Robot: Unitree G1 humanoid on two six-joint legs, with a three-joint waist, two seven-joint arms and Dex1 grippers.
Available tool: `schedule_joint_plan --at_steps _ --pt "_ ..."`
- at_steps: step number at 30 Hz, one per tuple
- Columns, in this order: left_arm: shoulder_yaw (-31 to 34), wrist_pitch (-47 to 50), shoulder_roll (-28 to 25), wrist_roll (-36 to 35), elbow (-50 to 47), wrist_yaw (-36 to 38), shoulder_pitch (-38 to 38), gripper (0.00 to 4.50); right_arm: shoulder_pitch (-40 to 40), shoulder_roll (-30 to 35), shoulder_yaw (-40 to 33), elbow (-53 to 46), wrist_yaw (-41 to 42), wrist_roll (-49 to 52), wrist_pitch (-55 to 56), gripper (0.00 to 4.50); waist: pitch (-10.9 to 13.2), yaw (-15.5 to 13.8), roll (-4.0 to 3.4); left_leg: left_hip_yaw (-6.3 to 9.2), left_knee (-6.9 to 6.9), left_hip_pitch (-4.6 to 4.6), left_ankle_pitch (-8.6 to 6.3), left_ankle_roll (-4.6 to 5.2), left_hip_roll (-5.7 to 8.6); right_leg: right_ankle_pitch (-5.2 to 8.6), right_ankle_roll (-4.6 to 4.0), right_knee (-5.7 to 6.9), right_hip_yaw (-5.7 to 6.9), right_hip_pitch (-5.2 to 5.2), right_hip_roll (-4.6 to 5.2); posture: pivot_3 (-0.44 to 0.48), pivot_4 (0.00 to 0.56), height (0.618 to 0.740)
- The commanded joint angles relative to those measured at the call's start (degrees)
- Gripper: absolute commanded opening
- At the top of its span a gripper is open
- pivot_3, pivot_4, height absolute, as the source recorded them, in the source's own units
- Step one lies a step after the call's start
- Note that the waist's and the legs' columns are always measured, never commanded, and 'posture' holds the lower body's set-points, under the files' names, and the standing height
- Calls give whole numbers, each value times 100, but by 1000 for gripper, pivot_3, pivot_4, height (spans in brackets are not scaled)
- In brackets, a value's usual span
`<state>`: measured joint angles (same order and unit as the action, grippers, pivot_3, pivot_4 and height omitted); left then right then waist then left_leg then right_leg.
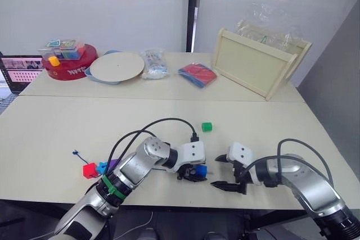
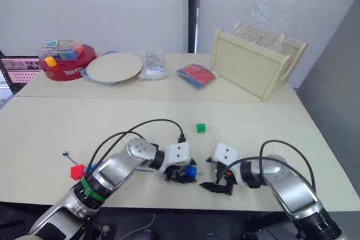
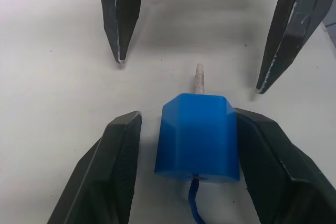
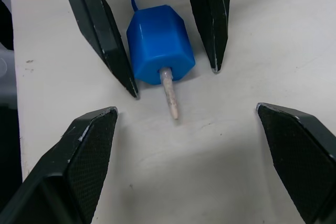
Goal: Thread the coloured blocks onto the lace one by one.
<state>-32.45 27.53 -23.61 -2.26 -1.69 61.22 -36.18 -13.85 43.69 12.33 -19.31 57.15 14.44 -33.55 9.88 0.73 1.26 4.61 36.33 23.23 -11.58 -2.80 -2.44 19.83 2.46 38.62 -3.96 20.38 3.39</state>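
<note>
A blue block (image 3: 197, 135) lies on the table (image 1: 56, 133) with the dark-blue lace (image 3: 194, 203) running through it, and the lace's pale tip (image 4: 170, 98) sticks out toward my right gripper. My left gripper (image 1: 194, 175) is open around this block; one finger touches it and the other stands a little off. My right gripper (image 1: 220, 172) faces it, wide open and holding nothing, just short of the tip. Red (image 1: 89, 170), cyan (image 1: 102, 167) and purple (image 1: 112, 164) blocks sit together by my left forearm near the lace's far end (image 1: 76, 153). A green block (image 1: 207, 127) lies alone further back.
At the back of the table stand a red round tub (image 1: 67, 66) with toys on top, a pale plate (image 1: 117, 67), a clear bag (image 1: 153, 64), a red-and-blue packet (image 1: 197, 74) and a wooden tray (image 1: 256, 63). Both grippers work close to the table's front edge.
</note>
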Motion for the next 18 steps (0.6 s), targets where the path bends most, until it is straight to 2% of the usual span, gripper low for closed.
schedule_joint_plan --at_steps 1,2,14,18 --pt "-68 -91 -47 -1 -62 205 25 1634 -28 -5 46 -105 -43 -67 72 4241 0 3 0 0 0 0 0 0 0 0 0 0 0 0 0 0 150 740" --pt "-61 -90 -62 -7 -74 228 40 1350 -39 -10 60 -95 -48 -78 91 3947 0 3 0 0 0 0 0 0 -1 0 0 0 0 0 0 0 150 740" --pt "-86 -92 -95 38 -38 395 18 1337 -457 -165 429 167 141 -285 331 0 0 15 0 0 -1 -4 0 0 -2 0 0 2 1 0 -1 0 150 740" --pt "-90 -78 -86 57 -24 414 10 1337 -495 -152 468 174 212 -297 363 0 0 14 0 1 -1 -4 0 0 -2 0 0 3 1 0 -2 0 150 740"
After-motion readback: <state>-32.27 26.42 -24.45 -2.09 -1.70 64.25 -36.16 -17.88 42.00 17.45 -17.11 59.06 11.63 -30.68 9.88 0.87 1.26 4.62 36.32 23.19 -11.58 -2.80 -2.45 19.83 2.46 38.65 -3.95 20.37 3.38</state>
